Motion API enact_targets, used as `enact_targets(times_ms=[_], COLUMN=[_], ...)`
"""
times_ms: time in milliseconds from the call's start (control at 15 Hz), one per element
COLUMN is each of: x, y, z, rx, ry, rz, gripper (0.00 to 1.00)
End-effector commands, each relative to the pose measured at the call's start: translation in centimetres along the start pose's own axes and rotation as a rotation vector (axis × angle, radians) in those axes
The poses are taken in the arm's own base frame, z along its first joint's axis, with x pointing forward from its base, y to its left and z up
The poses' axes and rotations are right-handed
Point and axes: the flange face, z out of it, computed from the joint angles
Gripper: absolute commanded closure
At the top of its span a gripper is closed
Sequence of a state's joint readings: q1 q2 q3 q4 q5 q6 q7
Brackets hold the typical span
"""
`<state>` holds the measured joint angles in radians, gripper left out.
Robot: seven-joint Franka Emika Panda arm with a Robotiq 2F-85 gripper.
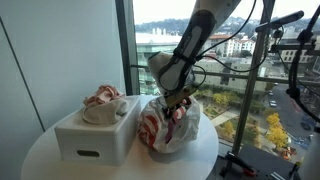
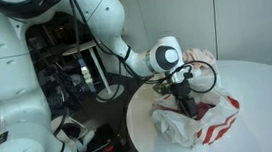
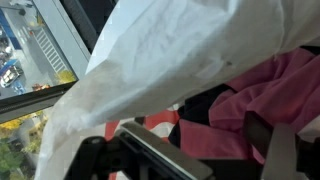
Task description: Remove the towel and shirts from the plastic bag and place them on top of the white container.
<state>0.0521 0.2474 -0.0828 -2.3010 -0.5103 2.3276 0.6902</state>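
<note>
Step in hand: fetching the next garment out of the plastic bag (image 1: pixel 160 130). Jaws stand wide apart with nothing gripped, dipped into the bag's open mouth from above in both exterior views

Wrist view: magenta shirt (image 3: pixel 275 95) lies between the jaws and just ahead of them. Dark shirt (image 3: pixel 215 105) sits beside it, nearer the middle of the gap. The bag's white film hangs across above the jaws, near one of them. Whether it touches cannot be told

White container (image 1: pixel 95 135) sits off to one side of the jaws, well apart from them, on the same round counter (image 1: pixel 40 160). On its lid: pale pink-and-white shirt (image 1: pixel 100 96) and a beige cloth, probably the towel (image 1: pixel 118 110), touching each other

Judgement: two items are across; the magenta and dark ones are yet to come out, so the task is roughly half done

Next move calls for:
- sink a little so the jaws straddle a fold of magenta cloth, clear of the film
- close firmly, since soft cloth slips
- lift straight up until the cloth clears the bag's rim, then carry it sideways to the lid

Risk: film pinched with the cloth would drag the light bag up or tip it
</note>
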Motion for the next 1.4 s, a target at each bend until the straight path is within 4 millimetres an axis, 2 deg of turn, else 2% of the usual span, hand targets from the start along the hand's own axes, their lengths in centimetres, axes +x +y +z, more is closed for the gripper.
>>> enact_targets(times_ms=[0, 200, 400, 533, 733, 867, 1067, 1133, 1200, 1333], x=[1.6, 1.8, 2.4, 2.9, 4.0, 4.9, 5.5, 5.7, 5.8, 6.1], y=[-1.2, -2.2, -2.9, -3.0, -2.8, -2.7, -3.1, -3.1, -3.1, -3.1], z=[-0.9, -2.8, -2.6, -1.6, 0.8, 2.5, 4.0, 4.2, 4.4, 4.3], rx=[0.102, 0.268, 0.386, 0.422, 0.435, 0.395, 0.385, 0.382, 0.379, 0.379], ry=[0.053, 0.065, -0.003, -0.038, -0.065, -0.053, -0.075, -0.079, -0.094, -0.094], rz=[-0.002, -0.002, -0.018, -0.019, -0.016, -0.006, 0.001, -0.002, -0.001, 0.002], gripper=[0.00, 0.00, 0.00, 0.00, 0.00, 0.00, 0.00, 0.06, 0.27, 0.31])
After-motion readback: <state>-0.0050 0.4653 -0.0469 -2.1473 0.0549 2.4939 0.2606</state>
